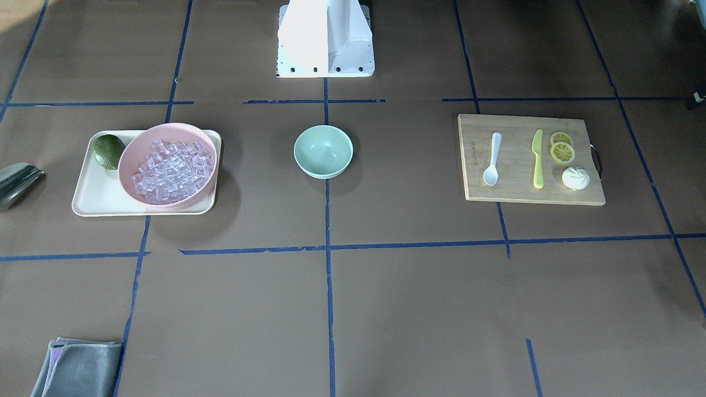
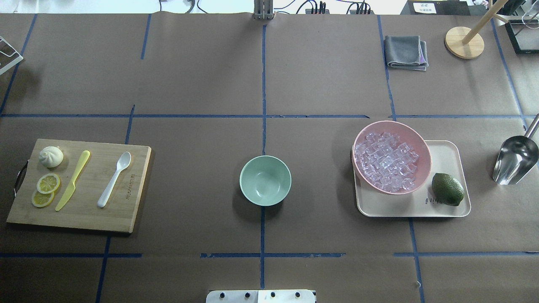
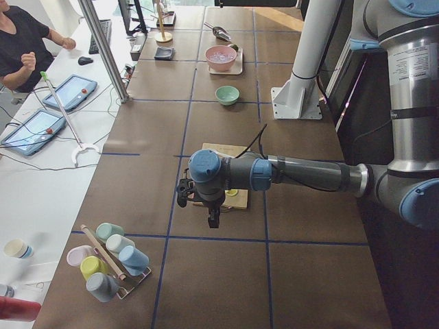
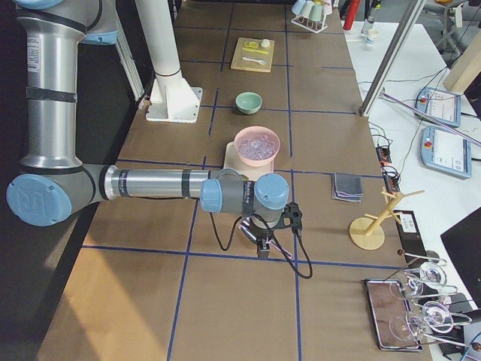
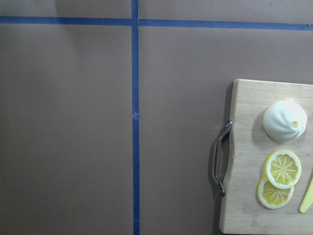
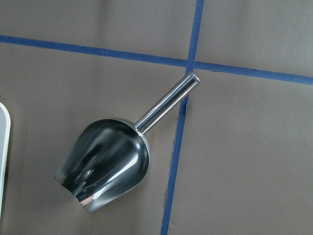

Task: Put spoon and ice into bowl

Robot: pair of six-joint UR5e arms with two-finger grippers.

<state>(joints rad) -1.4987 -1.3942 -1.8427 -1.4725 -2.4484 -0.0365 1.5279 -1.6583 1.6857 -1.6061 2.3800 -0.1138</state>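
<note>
The white spoon (image 2: 113,179) lies on the wooden cutting board (image 2: 126,210) at the table's left, but at the right in the front view (image 1: 492,159). The ice (image 2: 386,161) fills a pink bowl (image 2: 392,123) on a cream tray (image 2: 404,208) at the right. The mint-green bowl (image 2: 265,180) stands empty at the centre. My left gripper (image 3: 214,218) shows only in the left side view, above the board's outer end; it is open. My right gripper (image 4: 261,244) shows only in the right side view, beyond the tray; it is open.
On the board lie a yellow-green knife (image 2: 73,180), lemon slices (image 2: 47,183) and a white bun (image 2: 51,156). An avocado (image 2: 447,189) sits on the tray. A steel scoop (image 2: 516,160) lies right of the tray, below the right wrist camera (image 6: 105,161). A grey cloth (image 2: 406,51) lies far right.
</note>
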